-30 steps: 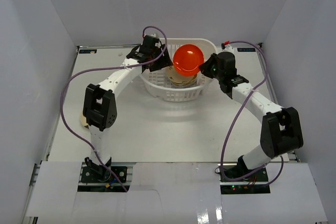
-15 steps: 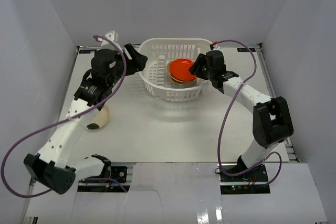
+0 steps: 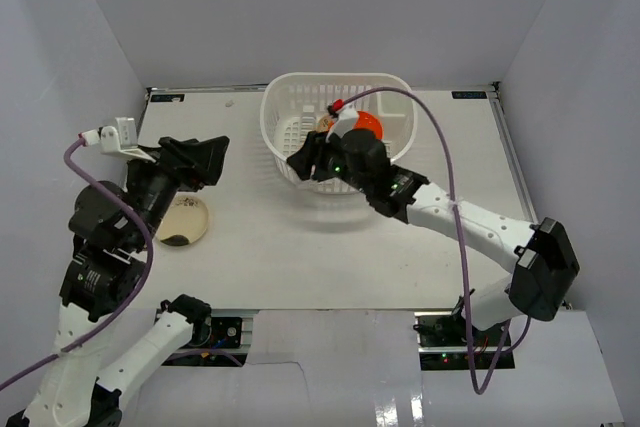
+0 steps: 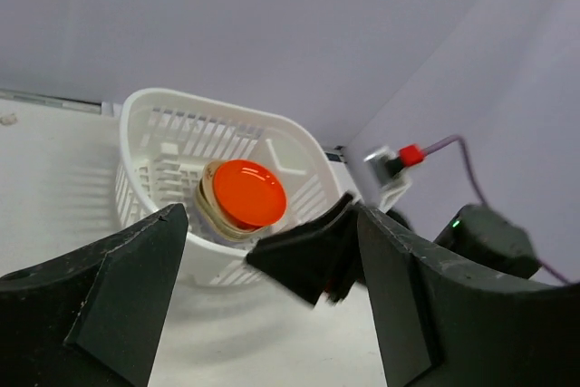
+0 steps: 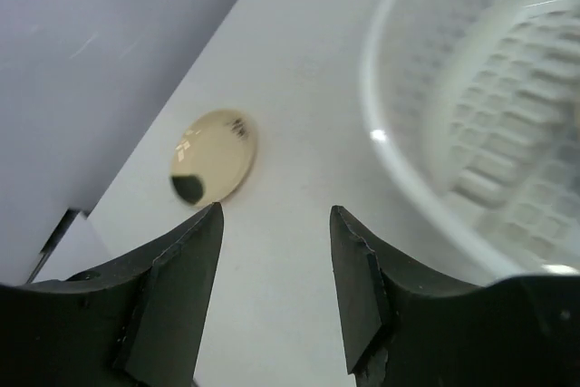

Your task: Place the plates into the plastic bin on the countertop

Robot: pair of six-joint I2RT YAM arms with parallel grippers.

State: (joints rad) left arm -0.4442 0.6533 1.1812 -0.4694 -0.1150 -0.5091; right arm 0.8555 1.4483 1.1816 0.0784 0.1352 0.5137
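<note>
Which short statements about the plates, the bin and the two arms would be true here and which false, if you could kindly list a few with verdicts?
1. A red-orange plate tops the stack inside the plastic bin. True.
2. No plate is left outside the bin. False: a cream plate lies on the countertop, to the left of the bin.
3. The right gripper grips the red-orange plate. False: its fingers stand apart with nothing between them.
4. The left gripper is open and holds nothing. True.
</note>
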